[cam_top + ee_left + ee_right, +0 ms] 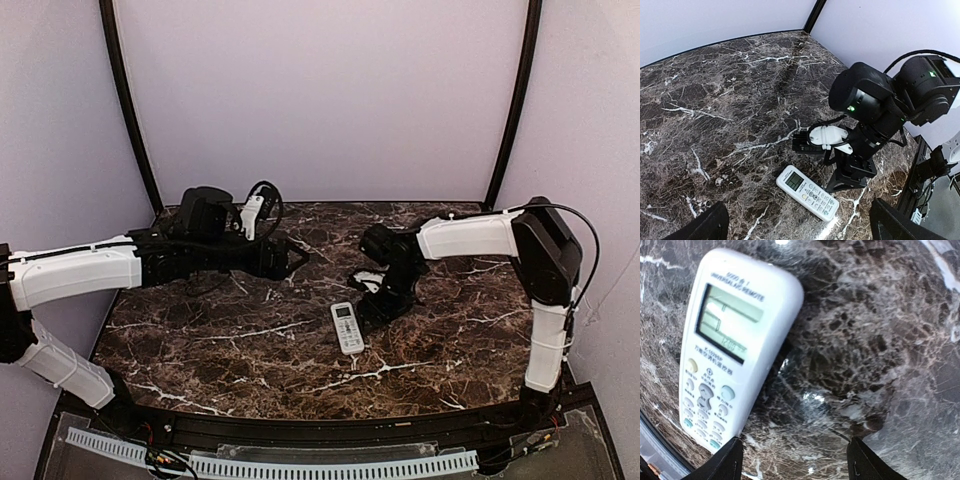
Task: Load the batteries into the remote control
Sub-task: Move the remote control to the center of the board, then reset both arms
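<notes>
One remote control (347, 327) lies face up near the middle of the marble table (200, 340), screen and buttons showing, so the battery bay is probably underneath. Its long axis runs roughly from the near edge toward the back wall, slightly tilted, with the screen end farther away. No batteries show in any view, so I cannot say where they are.

The right gripper (383, 298) points down at the table just beside the remote's right-hand long edge; I cannot tell whether it touches. In the right wrist view its fingers (727, 465) are spread with bare marble between them. The remote sits to the left of that gap, not inside it. The left gripper (297, 258) hovers well apart, back and to the left, also spread wide and holding nothing.

The right arm is plainly nearer. To take the remote it would likely need to shift left so that its fingers straddle the two long edges. Only then could it turn the remote over.
</notes>
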{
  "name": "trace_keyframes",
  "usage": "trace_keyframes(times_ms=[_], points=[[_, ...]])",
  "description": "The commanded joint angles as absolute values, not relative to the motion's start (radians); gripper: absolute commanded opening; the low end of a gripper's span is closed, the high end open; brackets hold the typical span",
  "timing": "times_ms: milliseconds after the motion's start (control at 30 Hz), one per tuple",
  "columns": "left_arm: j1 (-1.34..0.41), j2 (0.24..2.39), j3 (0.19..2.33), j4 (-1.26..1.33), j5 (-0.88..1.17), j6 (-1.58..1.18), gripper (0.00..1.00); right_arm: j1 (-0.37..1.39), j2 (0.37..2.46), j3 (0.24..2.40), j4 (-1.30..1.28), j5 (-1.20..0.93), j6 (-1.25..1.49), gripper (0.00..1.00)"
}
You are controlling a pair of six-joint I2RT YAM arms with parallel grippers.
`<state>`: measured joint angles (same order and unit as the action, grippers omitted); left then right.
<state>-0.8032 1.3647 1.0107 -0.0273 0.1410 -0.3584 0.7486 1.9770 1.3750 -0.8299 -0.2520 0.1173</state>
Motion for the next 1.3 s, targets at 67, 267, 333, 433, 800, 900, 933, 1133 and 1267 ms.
trace_keyframes(times_ms=[67,267,333,433,800,900,933,1133,1267], points=[[-0.771,1.362,1.009,-0.063,0.137,-0.396,0.99,0.814,1.978,1.336,-0.821,-0.306,0.158,0.71],[-0.746,1.364,1.005,-0.071,0.154,-0.413,0.98,0.831,1.993,1.349,-0.804,-0.304,0.155,0.71],[-0.744,1.369,1.005,-0.077,0.153,-0.408,0.99,0.831,1.978,1.342,-0.8,-0.302,0.153,0.71],[-0.737,1.375,1.01,-0.095,0.152,-0.399,0.99,0.829,1.933,1.327,-0.789,-0.29,0.152,0.72],[-0.595,1.405,1.08,-0.244,0.159,-0.387,0.99,0.714,1.642,1.239,-0.634,-0.274,0.125,0.99],[-0.554,1.408,1.094,-0.278,0.139,-0.371,0.99,0.641,1.568,1.2,-0.571,-0.278,0.117,0.99],[-0.547,1.413,1.094,-0.284,0.136,-0.368,0.99,0.613,1.532,1.174,-0.546,-0.288,0.118,0.99],[-0.524,1.425,1.047,-0.301,0.068,-0.351,0.99,0.451,1.406,1.018,-0.392,-0.355,0.122,0.99],[-0.52,1.436,0.978,-0.262,0.067,-0.362,0.99,0.389,1.359,0.898,-0.268,-0.406,0.153,0.99]])
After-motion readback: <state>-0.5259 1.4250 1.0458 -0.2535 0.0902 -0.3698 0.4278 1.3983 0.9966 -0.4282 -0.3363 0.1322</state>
